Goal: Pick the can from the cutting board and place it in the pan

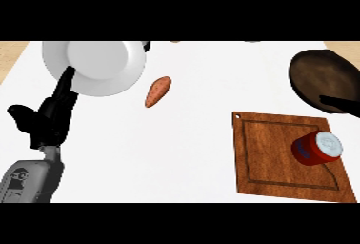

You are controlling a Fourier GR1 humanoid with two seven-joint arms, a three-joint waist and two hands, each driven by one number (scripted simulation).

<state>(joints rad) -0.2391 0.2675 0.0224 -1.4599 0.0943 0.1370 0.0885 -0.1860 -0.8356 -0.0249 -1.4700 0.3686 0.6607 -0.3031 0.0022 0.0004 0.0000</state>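
Left hand (44, 121) at the near left, fingers straight, apart and pointing up, resting, holding nothing. Right hand only just in view at the right edge, so its fingers' state is unknown. Red can with white lid (317, 148) stands on the brown wooden cutting board (271, 157), near its right edge, untouched. Pick not started.

Risks, my read: the can sits close to the board's edge, so a glancing approach could knock it off or tip it. The dark round pan (322, 78) lies just beyond the board at far right.

Elsewhere on the white counter (183, 143): orange sweet potato (157, 91) mid-counter, white round plate (95, 66) far left. Neither blocks the can-to-pan path.
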